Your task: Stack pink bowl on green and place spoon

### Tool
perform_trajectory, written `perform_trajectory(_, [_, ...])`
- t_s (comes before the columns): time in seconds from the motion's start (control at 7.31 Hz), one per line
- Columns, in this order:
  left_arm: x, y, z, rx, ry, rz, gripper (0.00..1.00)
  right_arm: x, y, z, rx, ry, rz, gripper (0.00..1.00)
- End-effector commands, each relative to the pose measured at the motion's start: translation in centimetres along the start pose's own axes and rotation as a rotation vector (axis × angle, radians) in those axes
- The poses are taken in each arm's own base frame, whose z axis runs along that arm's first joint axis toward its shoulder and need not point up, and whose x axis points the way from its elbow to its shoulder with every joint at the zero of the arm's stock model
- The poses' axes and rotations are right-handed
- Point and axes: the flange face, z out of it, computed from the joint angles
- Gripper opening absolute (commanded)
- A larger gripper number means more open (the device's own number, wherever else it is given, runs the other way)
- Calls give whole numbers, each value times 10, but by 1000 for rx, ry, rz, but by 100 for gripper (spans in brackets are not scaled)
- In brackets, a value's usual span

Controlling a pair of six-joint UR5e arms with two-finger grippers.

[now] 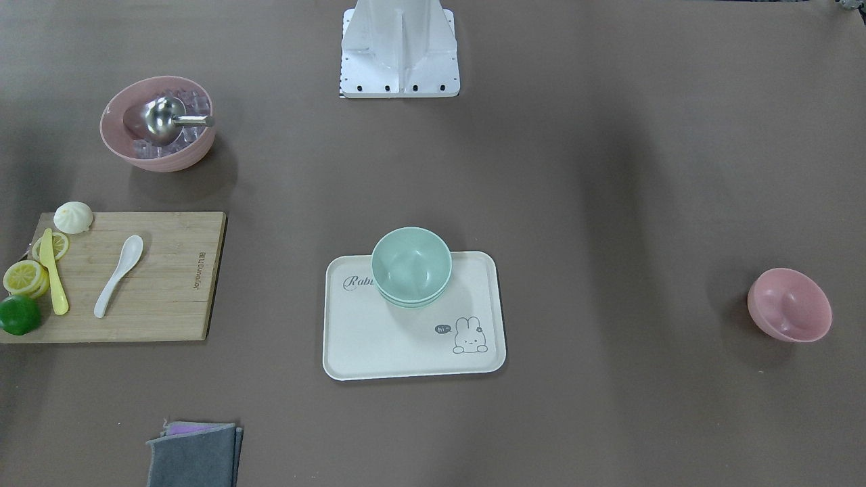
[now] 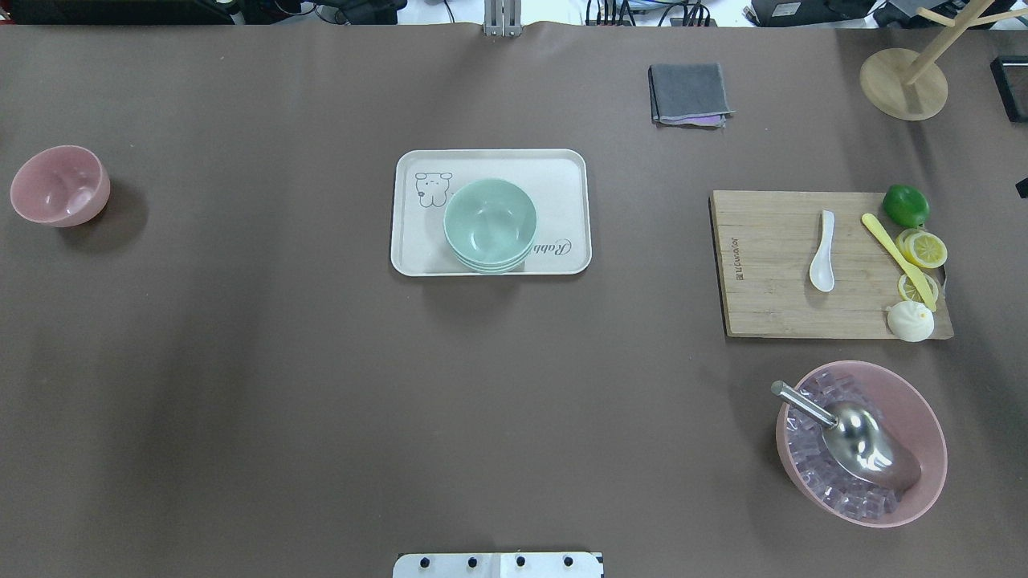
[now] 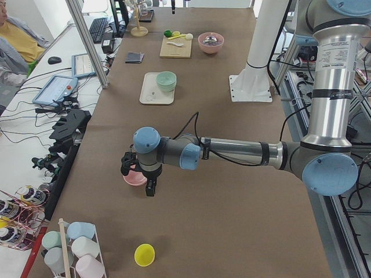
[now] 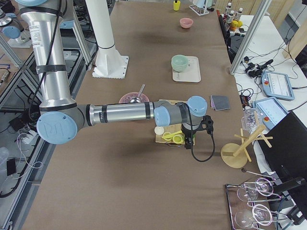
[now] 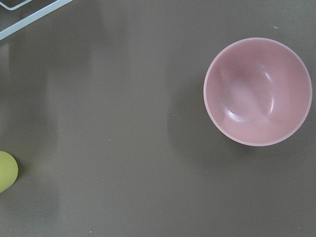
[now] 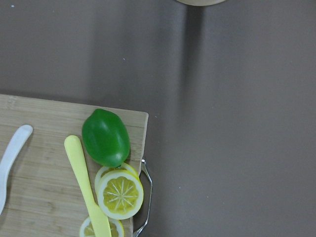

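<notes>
The small pink bowl (image 1: 789,304) stands empty and upright on the table far to my left, also in the overhead view (image 2: 60,185) and the left wrist view (image 5: 257,91). Stacked green bowls (image 1: 411,266) sit on a cream tray (image 1: 365,345) at the table's middle. A white spoon (image 1: 119,274) lies on a wooden cutting board (image 1: 169,284); its handle shows in the right wrist view (image 6: 12,153). My left gripper (image 3: 145,180) hangs above the pink bowl. My right gripper (image 4: 190,138) hangs over the board's lime end. Both are open.
A large pink bowl (image 1: 157,125) of ice cubes holds a metal scoop (image 1: 166,118). A lime (image 6: 105,137), lemon slices (image 6: 120,193), a yellow knife (image 6: 86,185) and a bun (image 1: 73,216) lie on the board. A grey cloth (image 1: 196,453) and a wooden stand (image 2: 903,80) lie beyond.
</notes>
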Motion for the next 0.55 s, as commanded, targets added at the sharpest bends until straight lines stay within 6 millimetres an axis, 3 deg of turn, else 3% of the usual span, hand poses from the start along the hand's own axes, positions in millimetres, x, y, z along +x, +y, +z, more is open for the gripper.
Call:
perform_trajectory(0.0, [4, 1, -4, 12, 2, 16, 99, 4, 10, 2, -6, 12, 4, 100])
perform_trajectory(0.41, [11, -1, -8, 17, 9, 19, 99, 10, 10, 2, -3, 69, -74, 100])
